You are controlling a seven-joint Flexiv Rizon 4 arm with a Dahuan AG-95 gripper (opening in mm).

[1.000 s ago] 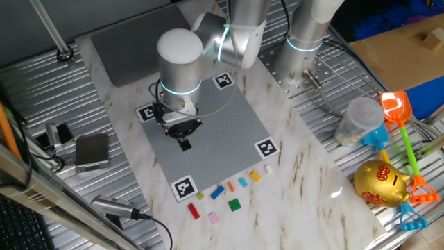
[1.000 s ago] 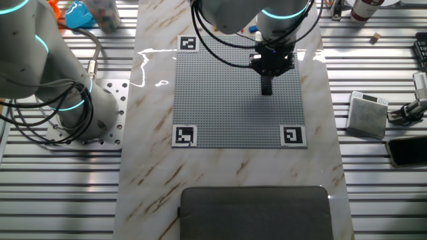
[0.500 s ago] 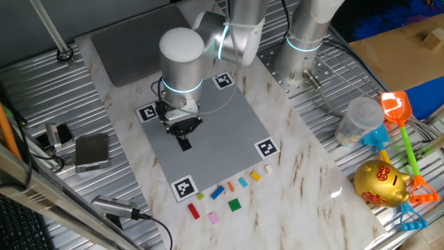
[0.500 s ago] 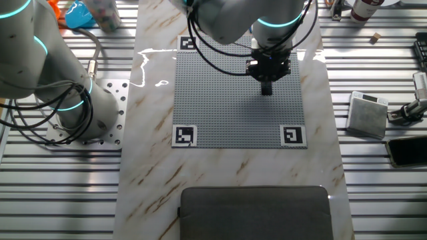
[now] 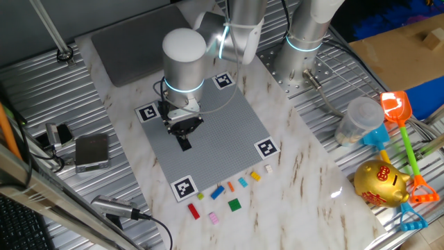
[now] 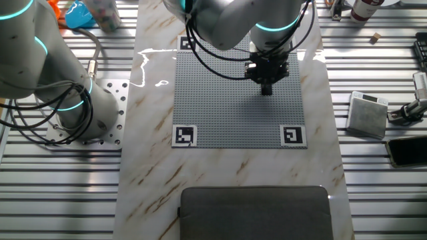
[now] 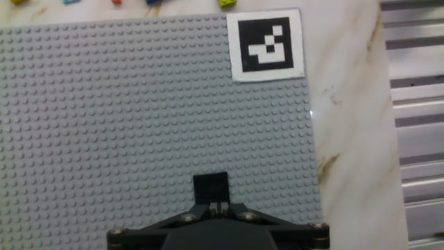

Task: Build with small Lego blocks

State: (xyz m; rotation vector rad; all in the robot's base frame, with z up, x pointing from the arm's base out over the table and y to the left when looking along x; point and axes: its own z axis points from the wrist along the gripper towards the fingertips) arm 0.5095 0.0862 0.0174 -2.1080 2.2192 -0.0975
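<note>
Arm shifted; all views show black block (image 7: 211, 187) between fingers (image 7: 201, 210).

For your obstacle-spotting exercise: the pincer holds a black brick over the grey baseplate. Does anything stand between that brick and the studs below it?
Nothing visible does. The black brick sits at the tips of the pincer, and the grey baseplate around it shows only bare studs. The other loose bricks lie off the plate, beyond its edge.

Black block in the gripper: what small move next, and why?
Probably lower straight down and press. The gripper is shut on the black block, directly over bare studs of the grey baseplate, and whether it is seated is unclear.
</note>
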